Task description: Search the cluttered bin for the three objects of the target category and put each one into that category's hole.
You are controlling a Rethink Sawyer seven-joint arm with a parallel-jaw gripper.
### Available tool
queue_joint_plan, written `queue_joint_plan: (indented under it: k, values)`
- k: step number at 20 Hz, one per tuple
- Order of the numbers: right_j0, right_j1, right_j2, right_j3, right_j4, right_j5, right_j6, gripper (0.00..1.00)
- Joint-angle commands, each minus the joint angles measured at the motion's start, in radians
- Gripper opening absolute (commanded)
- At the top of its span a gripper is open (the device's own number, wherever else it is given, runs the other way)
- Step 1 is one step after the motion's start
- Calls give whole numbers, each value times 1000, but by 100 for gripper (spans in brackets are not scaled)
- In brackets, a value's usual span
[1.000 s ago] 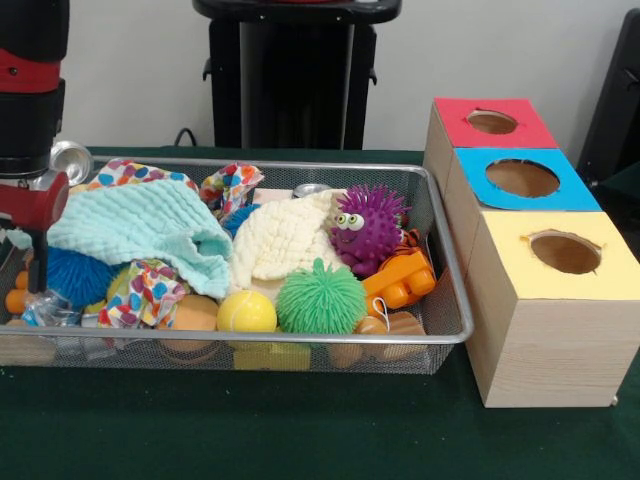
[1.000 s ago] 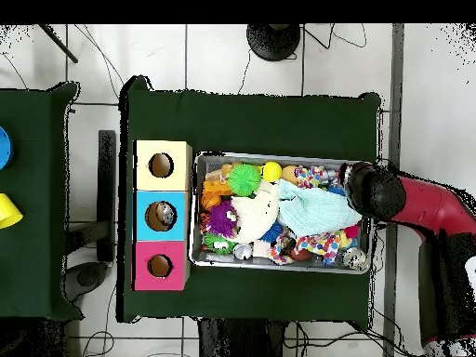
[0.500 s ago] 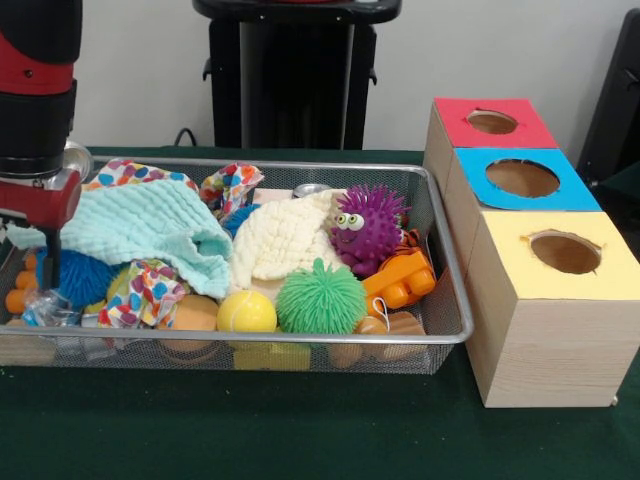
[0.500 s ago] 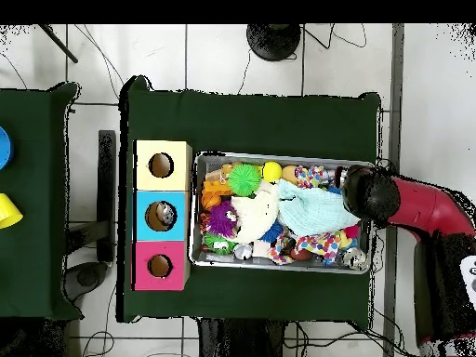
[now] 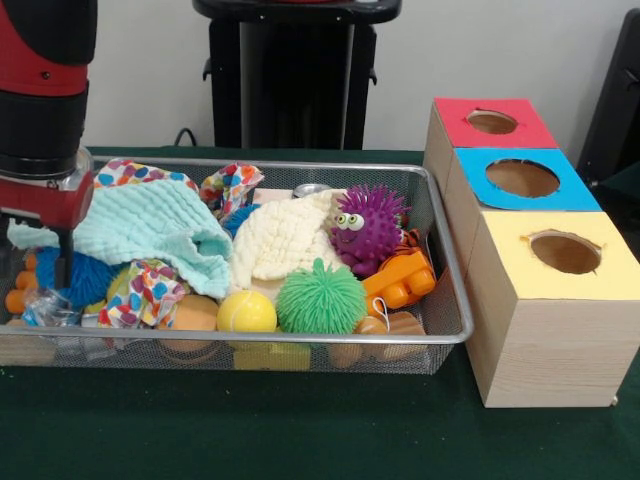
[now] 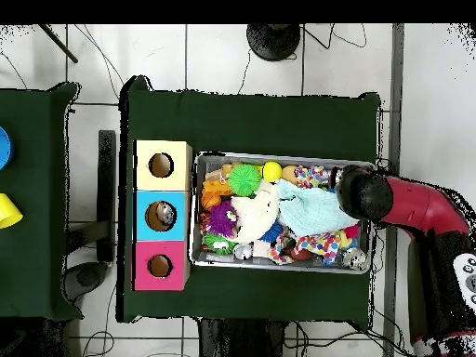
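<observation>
The wire mesh bin (image 5: 455, 300) holds cloths and toys, and it also shows in the overhead view (image 6: 279, 155). One silvery can (image 5: 312, 189) peeks out at the bin's far side, behind a cream cloth (image 5: 285, 240). In the overhead view this can (image 6: 244, 251) lies by the near rim, and another silvery can (image 6: 354, 260) lies in the bin's corner. My gripper (image 5: 55, 262) hangs under the red and black arm at the bin's left end, beside the mint cloth (image 5: 150, 230). From above the arm's head (image 6: 364, 193) covers it. The blue-surround hole (image 5: 522, 178) is in the middle box; from above something silvery shows inside this hole (image 6: 161, 216).
Red-surround (image 5: 492, 122) and yellow-surround (image 5: 565, 252) holes flank the blue one. In the bin are a purple spiky ball (image 5: 368, 228), a green spiky ball (image 5: 320, 298), a blue spiky ball (image 5: 85, 280), a yellow ball (image 5: 246, 313), an orange toy (image 5: 400, 280) and patterned cloths (image 5: 145, 290).
The arm has shifted a little toward the bin's middle, rightward in the front view, and now covers more of the can behind it. The bin's contents have not moved.
</observation>
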Motion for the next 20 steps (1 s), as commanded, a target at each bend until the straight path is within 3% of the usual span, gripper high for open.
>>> queue_joint_plan:
  k: [1, 20]
  values:
    - [19, 71, -7, 73, -66, -78, 42, 100]
    - [42, 166, -21, 5, -46, -142, 37, 100]
